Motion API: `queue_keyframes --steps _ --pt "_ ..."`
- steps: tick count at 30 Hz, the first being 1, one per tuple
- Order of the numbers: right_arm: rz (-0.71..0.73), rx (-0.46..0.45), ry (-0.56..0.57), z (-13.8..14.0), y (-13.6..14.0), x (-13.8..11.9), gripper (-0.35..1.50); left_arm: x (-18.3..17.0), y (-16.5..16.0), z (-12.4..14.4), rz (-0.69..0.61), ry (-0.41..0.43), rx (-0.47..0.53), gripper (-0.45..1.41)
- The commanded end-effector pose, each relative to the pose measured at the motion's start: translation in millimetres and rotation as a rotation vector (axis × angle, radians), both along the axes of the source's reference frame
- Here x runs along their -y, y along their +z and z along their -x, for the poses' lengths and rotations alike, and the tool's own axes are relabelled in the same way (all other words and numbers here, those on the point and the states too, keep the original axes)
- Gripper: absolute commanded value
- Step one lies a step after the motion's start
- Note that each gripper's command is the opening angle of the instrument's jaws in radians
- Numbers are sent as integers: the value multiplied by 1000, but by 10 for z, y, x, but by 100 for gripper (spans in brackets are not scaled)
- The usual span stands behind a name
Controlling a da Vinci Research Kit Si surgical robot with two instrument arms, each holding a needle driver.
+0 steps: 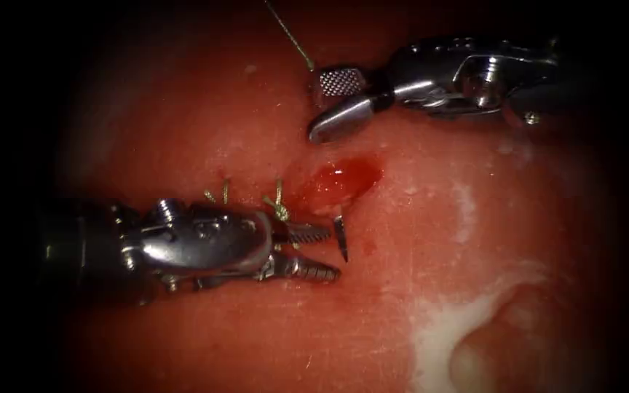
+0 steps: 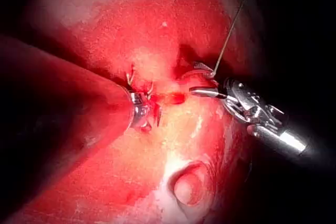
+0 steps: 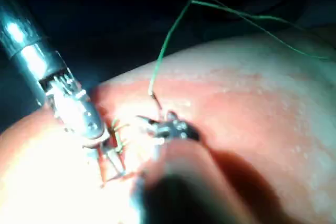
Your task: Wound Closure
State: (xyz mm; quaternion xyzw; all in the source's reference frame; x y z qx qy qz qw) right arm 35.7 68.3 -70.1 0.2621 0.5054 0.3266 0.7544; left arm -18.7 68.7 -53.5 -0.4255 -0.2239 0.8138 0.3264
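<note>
In the endoscope view my left tool [image 1: 323, 253] comes in from the left and lies low over the tissue [image 1: 205, 131], its two jaws parted a little and with nothing between them. Just in front of the upper jaw a short dark piece of the needle [image 1: 341, 239] stands out of the tissue, below the pool of red fluid [image 1: 340, 180] that marks the cut; the rest of its curve is hidden, so I judge it is in the tissue. Beside my left tool, short cut ends of thread [image 1: 278, 200] stand up from stitches already placed. My right tool [image 1: 333, 102] is above the cut, its jaws wide apart; the thread [image 1: 290, 33] runs up and away from the upper jaw, but I cannot tell whether it is held or only touches there.

In the left wrist view the right tool [image 2: 202, 80] is near the cut with the thread [image 2: 233, 19] rising from it, and the thread ends [image 2: 131, 76] are just beside my own left jaws.

In the right wrist view the green thread [image 3: 173, 30] climbs up from near my right jaws, and the left tool [image 3: 113, 161] is at the stitches.

The risk I see: the needle is free of both tools. If the thread is pulled, the needle may turn or slip, and a grasp on its tip could blunt it.
</note>
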Motion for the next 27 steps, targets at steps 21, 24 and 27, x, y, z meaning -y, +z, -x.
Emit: queue_keyframes --steps 21,24,27 --pt "-435 -20 -172 -9 10 48 -35 2 4 4 -3 3 3 27" --pt "-439 -30 -201 -12 7 54 -35 2 4 4 -3 2 2 27" --pt "-462 -51 -215 -9 7 53 -35 0 -5 6 14 18 6 26"
